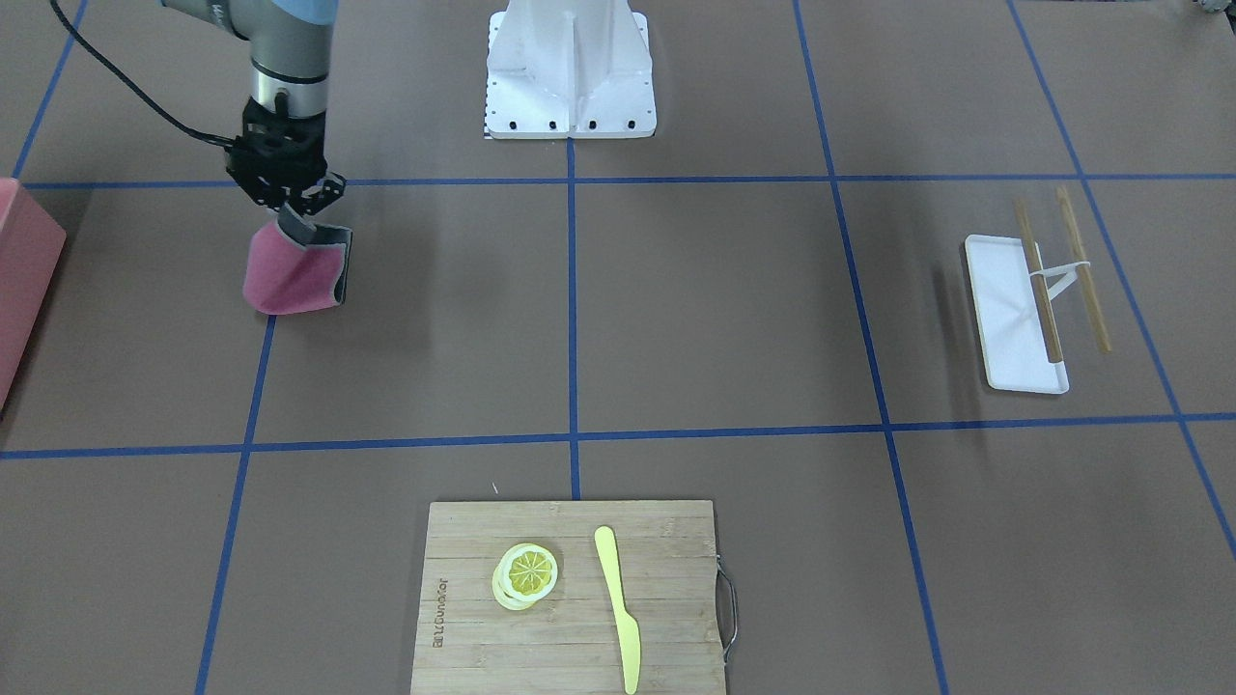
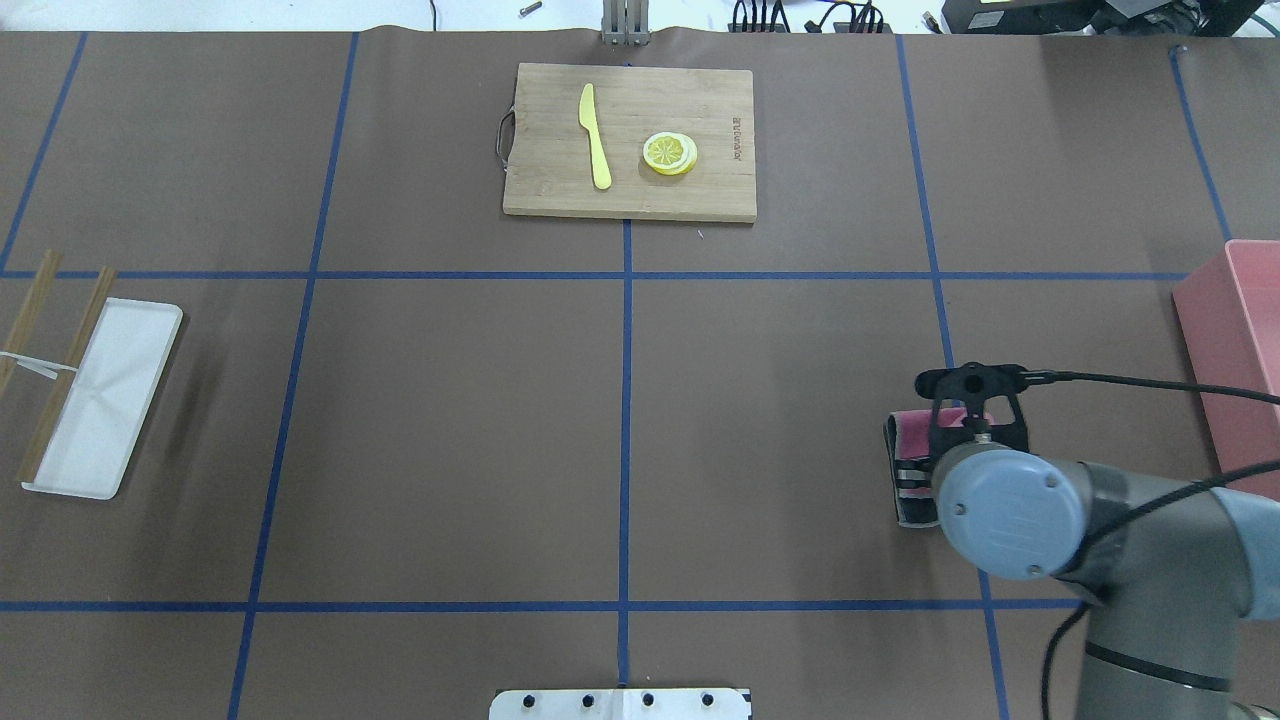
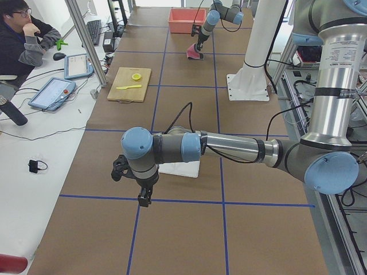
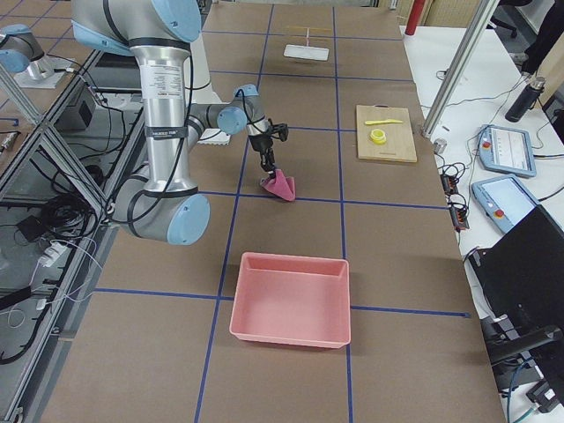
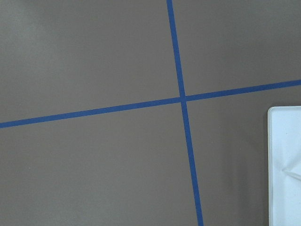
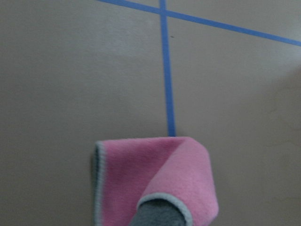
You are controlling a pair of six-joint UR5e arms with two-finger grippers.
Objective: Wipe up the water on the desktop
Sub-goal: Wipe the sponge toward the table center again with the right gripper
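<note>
The right gripper (image 1: 301, 214) is clamped on the top corner of a folded pink cloth (image 1: 290, 275). The cloth's lower edge seems to rest on the desktop (image 2: 450, 420). Seen from overhead, the cloth sits at about 4 o'clock from the table's middle. A cutting board (image 2: 630, 100) is at 12, a white tray (image 2: 110, 400) at 9 and a pink bin (image 2: 1235, 320) at 3. The left gripper (image 3: 144, 197) hangs over the desktop near the tray; I cannot tell whether it is open or closed.
</note>
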